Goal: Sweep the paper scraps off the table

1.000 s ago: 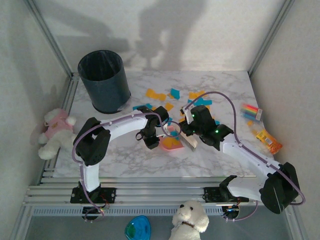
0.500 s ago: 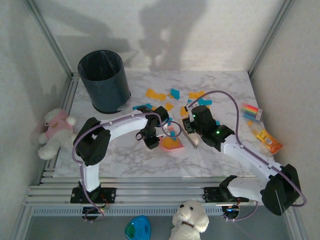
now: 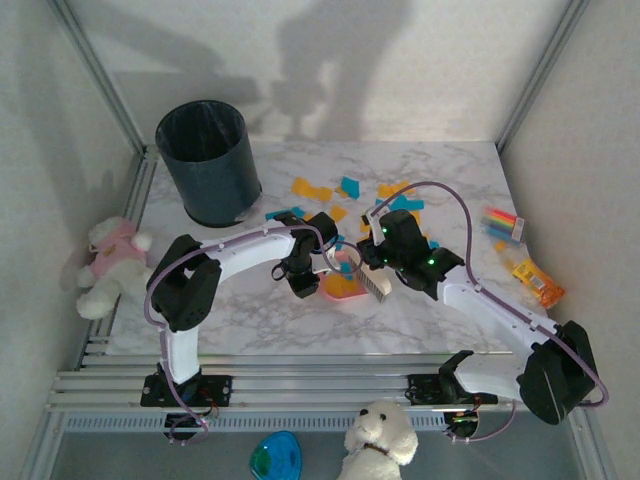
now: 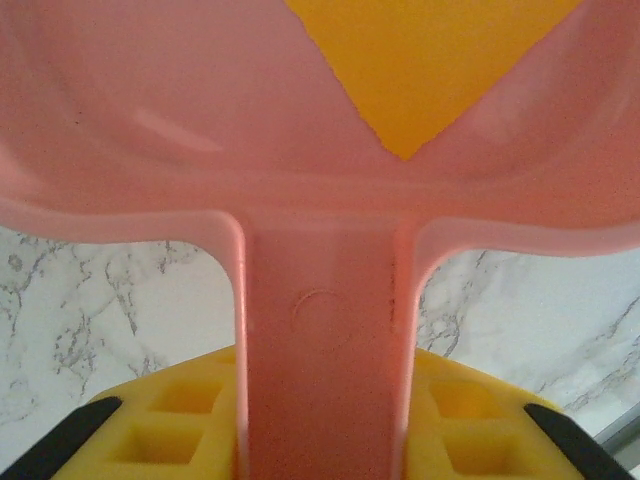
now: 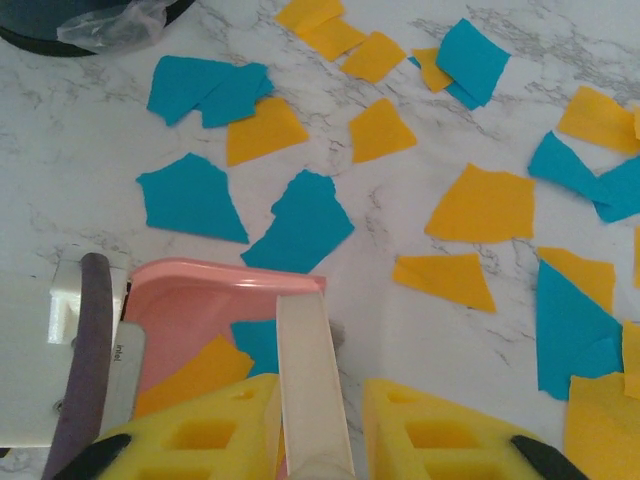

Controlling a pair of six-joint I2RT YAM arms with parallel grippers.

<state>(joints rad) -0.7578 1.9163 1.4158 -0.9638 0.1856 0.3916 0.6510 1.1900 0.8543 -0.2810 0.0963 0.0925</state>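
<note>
Left gripper [image 4: 320,425]: clenched on the flat handle of the pink dustpan [image 4: 320,200], yellow pads on either side of the stem.
Right gripper [image 5: 315,430]: clamped on the pale handle of a small brush [image 5: 312,380], which runs up between the pads towards the dustpan's rim.
Dustpan: lies flat near the middle of the table [image 3: 250,310], mouth facing 3 o'clock in the right wrist view; an orange piece and a teal piece lie inside it.
Brush head: in the top view the white bristles sit just beside the pan at its 3 o'clock; whether they touch it I cannot tell.
Paper scraps [image 5: 483,205]: orange-yellow and teal pieces lie scattered flat on the marble, from 12 to 2 o'clock of the pan, some overlapping.
Bin [image 3: 208,160]: dark, upright, at the table's 10 o'clock corner.
Packets: a striped packet [image 3: 503,222] and an orange packet [image 3: 537,282] lie at the 3 o'clock edge, well apart from the pan.
</note>
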